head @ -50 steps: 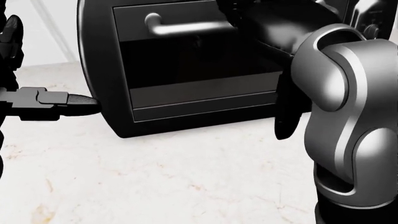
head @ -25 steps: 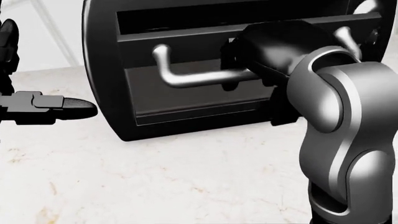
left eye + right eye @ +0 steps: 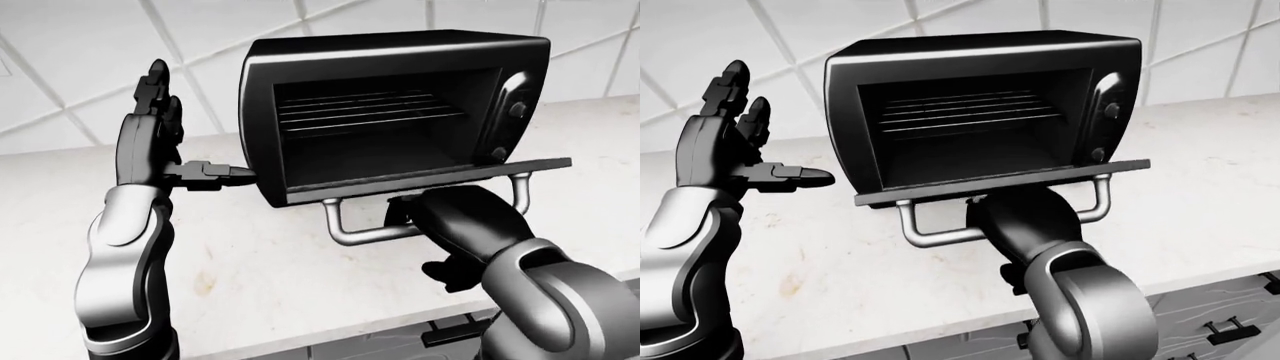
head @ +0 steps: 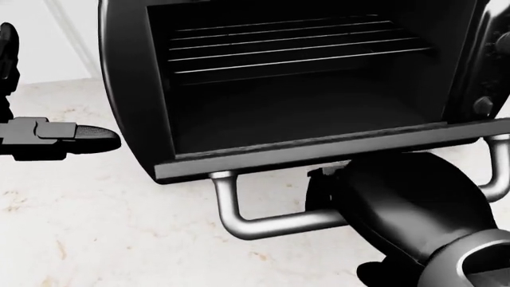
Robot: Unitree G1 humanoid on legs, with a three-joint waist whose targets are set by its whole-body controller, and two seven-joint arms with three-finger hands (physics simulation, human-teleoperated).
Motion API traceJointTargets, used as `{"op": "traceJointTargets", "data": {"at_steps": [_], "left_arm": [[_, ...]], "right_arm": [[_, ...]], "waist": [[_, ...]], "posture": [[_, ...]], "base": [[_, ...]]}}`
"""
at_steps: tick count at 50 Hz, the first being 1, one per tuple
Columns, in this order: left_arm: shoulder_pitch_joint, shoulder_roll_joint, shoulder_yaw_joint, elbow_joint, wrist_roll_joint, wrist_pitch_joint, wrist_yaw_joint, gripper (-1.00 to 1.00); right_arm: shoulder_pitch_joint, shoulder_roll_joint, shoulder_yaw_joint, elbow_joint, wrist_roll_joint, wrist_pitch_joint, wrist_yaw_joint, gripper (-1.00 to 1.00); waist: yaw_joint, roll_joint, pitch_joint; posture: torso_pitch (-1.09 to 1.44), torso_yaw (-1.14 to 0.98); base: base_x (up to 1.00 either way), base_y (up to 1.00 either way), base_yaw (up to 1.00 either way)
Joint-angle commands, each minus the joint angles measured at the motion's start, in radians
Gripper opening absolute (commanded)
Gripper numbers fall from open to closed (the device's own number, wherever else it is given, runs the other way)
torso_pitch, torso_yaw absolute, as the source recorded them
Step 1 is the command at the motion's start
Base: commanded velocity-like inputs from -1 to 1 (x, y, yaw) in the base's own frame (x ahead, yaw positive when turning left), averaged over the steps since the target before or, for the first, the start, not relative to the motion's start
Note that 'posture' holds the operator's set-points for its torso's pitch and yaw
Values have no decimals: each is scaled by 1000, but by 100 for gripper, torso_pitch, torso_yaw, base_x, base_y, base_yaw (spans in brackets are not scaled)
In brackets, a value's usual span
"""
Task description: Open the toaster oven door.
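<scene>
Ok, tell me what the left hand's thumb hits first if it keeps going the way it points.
Probably the toaster oven: the left hand's thumb points at its side wall, stopping just short of it in the right-eye view; depth unclear.

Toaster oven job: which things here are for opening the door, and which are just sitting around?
For the job:
- toaster oven
- its door, now folded down flat
- door handle
- right hand, at the handle

Just around:
- wire rack inside the oven
- knobs
- counter
- drawers under the counter
- left hand, open beside the oven
</scene>
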Motion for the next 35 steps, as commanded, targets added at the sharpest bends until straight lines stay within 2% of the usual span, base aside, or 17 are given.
{"op": "traceJointTargets", "data": {"at_steps": [1,2,4,6,10,11,12,13,17,21,23,24,27,28,29,31,35], "left_arm": [[-30,12,5,-30,0,-22,1,100],[-31,12,4,-27,1,-23,2,100],[-32,10,0,-22,4,-27,3,100],[-35,8,-2,-19,6,-28,3,100],[-32,7,0,-21,6,-29,0,100],[-31,7,1,-22,5,-29,-1,100],[-30,8,0,-21,7,-31,-1,100],[-30,7,0,-18,7,-32,-1,100],[-27,6,-1,-19,7,-35,-1,100],[-29,6,0,-24,6,-30,-2,100],[-29,8,2,-23,6,-31,-2,100],[-24,6,1,-24,6,-34,-2,100],[-29,8,0,-26,6,-29,-2,100],[-29,8,2,-29,5,-26,-3,100],[-26,8,4,-31,4,-26,-4,100],[-23,9,4,-32,5,-27,-3,100],[-29,11,5,-31,4,-23,-3,100]], "right_arm": [[9,11,5,-73,-2,-9,-13,9],[22,11,2,-88,-1,-13,-9,18],[40,15,-2,-114,-3,-17,3,22],[31,15,-16,-119,-2,-21,10,44],[27,29,-17,-119,-19,-33,14,55],[29,36,-10,-119,-28,-35,13,69],[36,39,-6,-119,-33,-37,7,70],[47,41,-2,-119,-36,-39,-1,84],[137,53,0,-119,-28,-57,-72,100],[234,77,-36,-119,9,-115,-141,100],[337,106,-56,-119,38,-182,-206,100],[454,138,-60,-119,61,-239,-286,100],[533,219,-131,-119,109,-366,-329,100],[556,241,-171,-119,138,-410,-337,100],[581,261,-231,-119,183,-466,-345,100],[639,348,-346,-119,267,-610,-353,100],[664,553,-626,-119,467,-927,-269,100]], "waist": [[-4,3,-17],[-6,4,-18],[-9,5,-19],[-13,7,-20],[-26,13,-20],[-30,14,-20],[-32,16,-19],[-36,17,-19],[-43,22,-18],[-46,24,-18],[-47,25,-18],[-47,24,-18],[-42,25,-18],[-42,26,-18],[-43,27,-19],[-41,27,-18],[-34,30,-15]], "posture": [[-35,0],[-35,0],[-35,0],[-35,0],[-35,0],[-35,0],[-35,0],[-35,0],[-35,0],[-35,0],[-35,0],[-35,0],[-35,0],[-35,0],[-35,0],[-35,0],[-35,0]], "base": [[0,0,0],[0,0,0],[0,0,0],[0,0,0],[0,0,0],[0,0,0],[0,0,0],[0,0,0],[0,0,0],[0,0,0],[0,0,0],[0,0,0],[0,0,0],[0,0,0],[0,0,0],[0,0,0],[0,0,0]]}}
